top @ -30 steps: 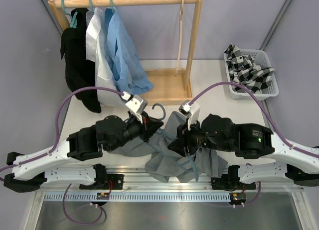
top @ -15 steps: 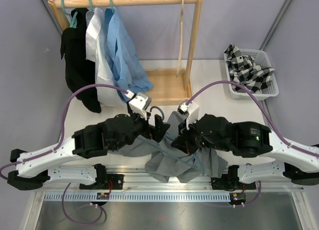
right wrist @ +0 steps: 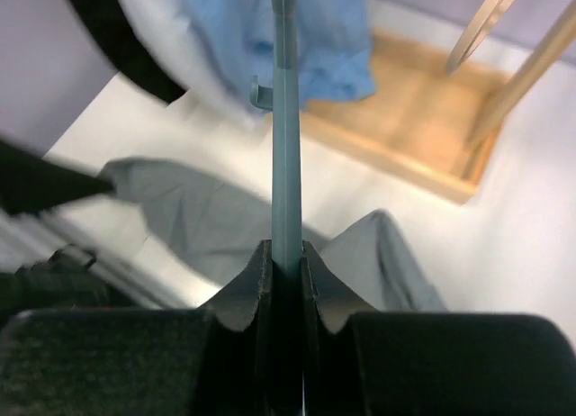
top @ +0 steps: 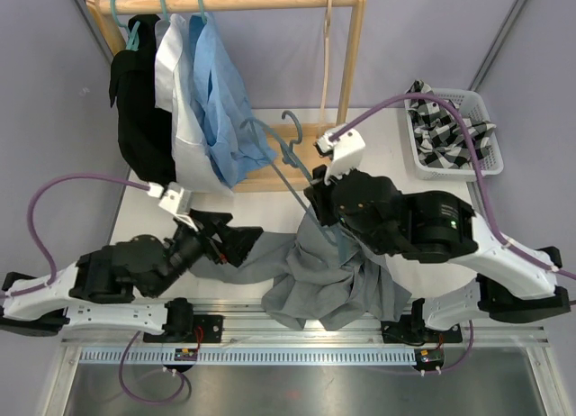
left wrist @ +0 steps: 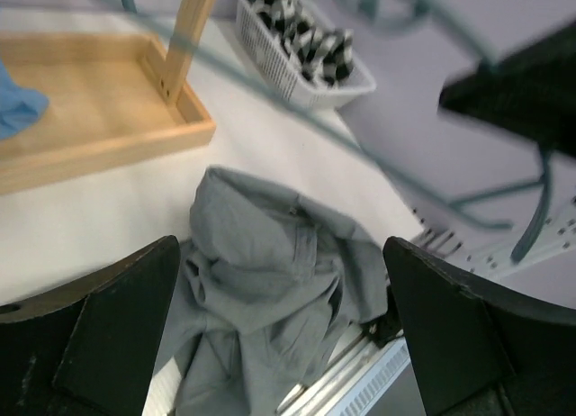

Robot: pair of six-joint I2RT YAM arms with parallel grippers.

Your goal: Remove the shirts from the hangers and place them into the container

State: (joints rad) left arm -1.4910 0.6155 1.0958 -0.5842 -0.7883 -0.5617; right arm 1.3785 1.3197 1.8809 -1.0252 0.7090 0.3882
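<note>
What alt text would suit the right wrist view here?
The right hand grips a teal hanger, its bar running straight up the frame's middle. Below lies a crumpled grey shirt on the white table; beyond are a light blue shirt and the wooden rack base.

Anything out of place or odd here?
The grey shirt lies crumpled over the near edge of the table, not in the white basket. The checked shirt spills over its rim. The right gripper clamps a bare teal hanger in its jaws.
</note>
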